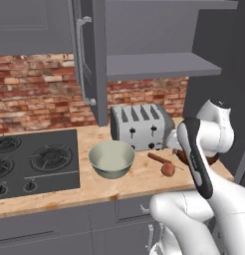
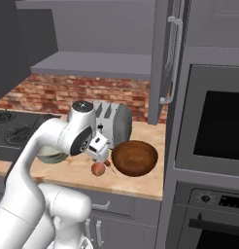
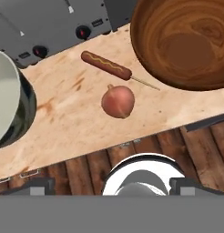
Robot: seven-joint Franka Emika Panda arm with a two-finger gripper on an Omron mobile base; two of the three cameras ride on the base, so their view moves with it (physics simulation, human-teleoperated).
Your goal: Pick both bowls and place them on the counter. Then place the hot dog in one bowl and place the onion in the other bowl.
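Both bowls stand on the tan counter (image 1: 139,182). The pale grey-green bowl (image 1: 111,158) sits left of centre, and its rim shows at the left edge of the hand view (image 3: 7,104). The dark reddish-brown bowl (image 2: 134,158) stands at the right, seen from above as (image 3: 182,41). Between them lie the hot dog (image 3: 107,65) on its thin stick and the round onion (image 3: 118,101), each apart from the bowls. My gripper (image 2: 102,151) hovers open above the counter's front edge, over the onion (image 2: 97,168). Its fingertips (image 3: 38,185) stand wide apart with nothing between them.
A silver toaster (image 1: 141,126) stands at the back of the counter behind the hot dog (image 1: 158,158). The black stove top (image 1: 35,159) lies to the left. An open cabinet door (image 1: 89,55) hangs above. A built-in oven (image 2: 213,126) walls off the right end.
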